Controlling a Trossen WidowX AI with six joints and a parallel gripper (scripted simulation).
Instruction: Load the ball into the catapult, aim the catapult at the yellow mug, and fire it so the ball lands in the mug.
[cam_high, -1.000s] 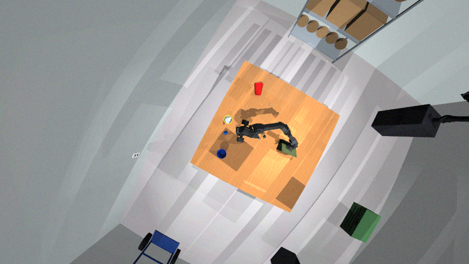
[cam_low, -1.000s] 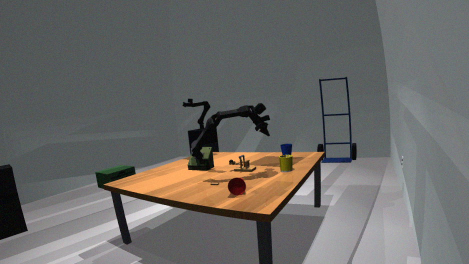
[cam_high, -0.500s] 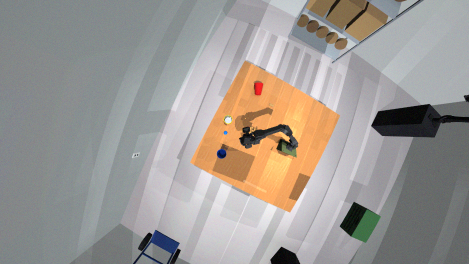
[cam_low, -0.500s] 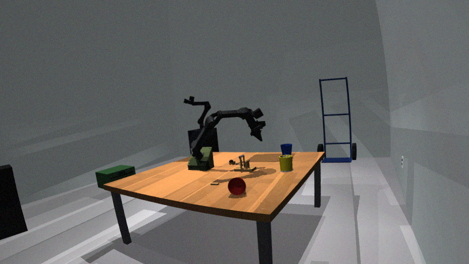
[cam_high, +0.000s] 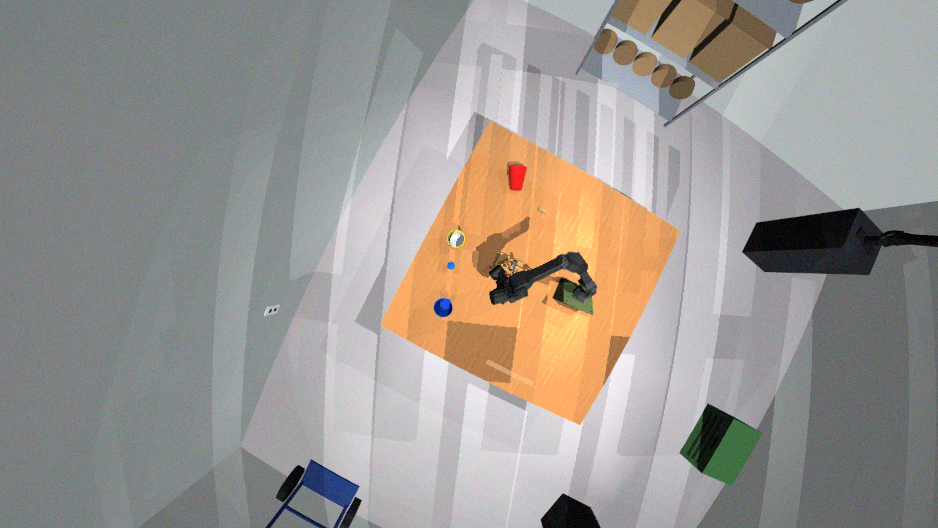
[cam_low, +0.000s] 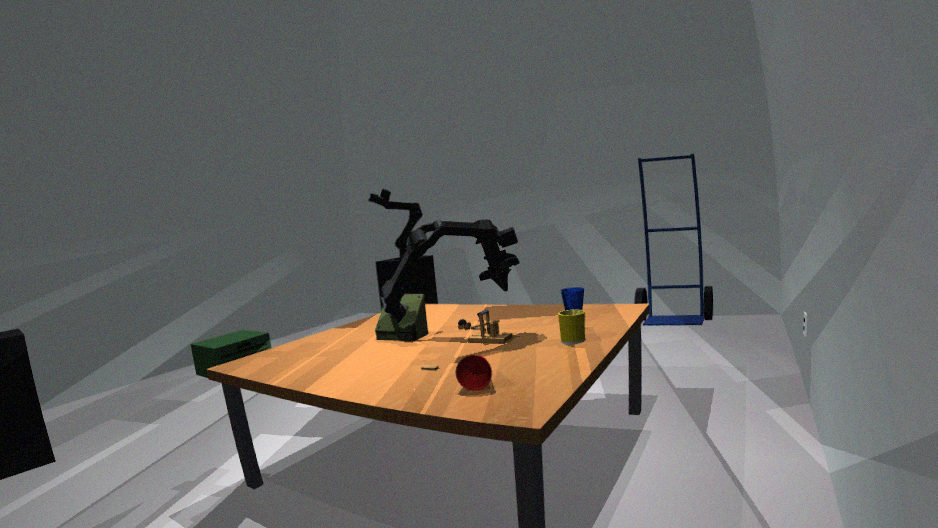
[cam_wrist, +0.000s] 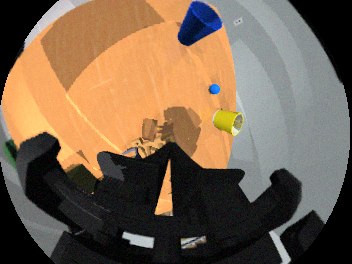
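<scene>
Nothing looks done: the ball (cam_high: 450, 264) lies on the tabletop (cam_high: 590, 367) at frame left, unloaded, while the fingers hang fully closed, empty, above the catapult (cam_low: 487, 327).

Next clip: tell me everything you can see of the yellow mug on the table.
The yellow mug is a plain cylinder with a glossy yellow outside and a pale inside seen from above. It stands upright with its mouth open to the top, near the table edge, in front of the blue cup in the exterior view. The small blue ball lies on the table between mug and blue cup, touching neither. No handle can be made out. The gripper hangs shut and empty, well above and apart from the mug.
</scene>
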